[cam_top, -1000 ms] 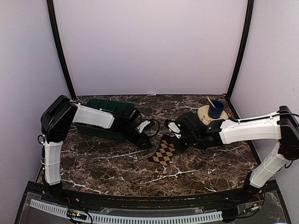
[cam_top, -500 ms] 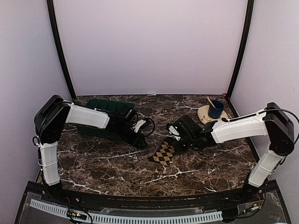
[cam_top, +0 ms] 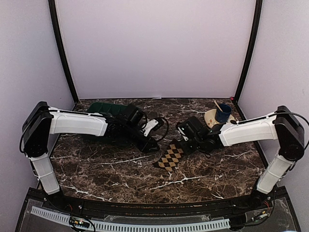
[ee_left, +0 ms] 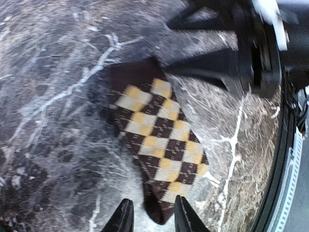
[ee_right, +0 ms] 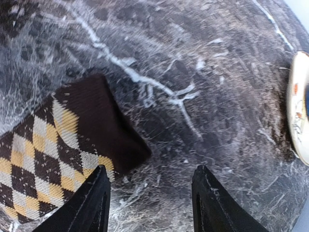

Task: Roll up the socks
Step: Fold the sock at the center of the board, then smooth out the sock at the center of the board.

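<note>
Checkered sock [ee_right: 53,145] partly outside right wrist view

No text, label, brand, number or sign can be read in any of the three views. On the checkered sock [ee_left: 159,145] only a woven diamond pattern is seen, without lettering. Small coloured marks are seen on the rim of the plate [ee_right: 300,108] at the edge of the right wrist view, but they are too blurred to be read.
</note>
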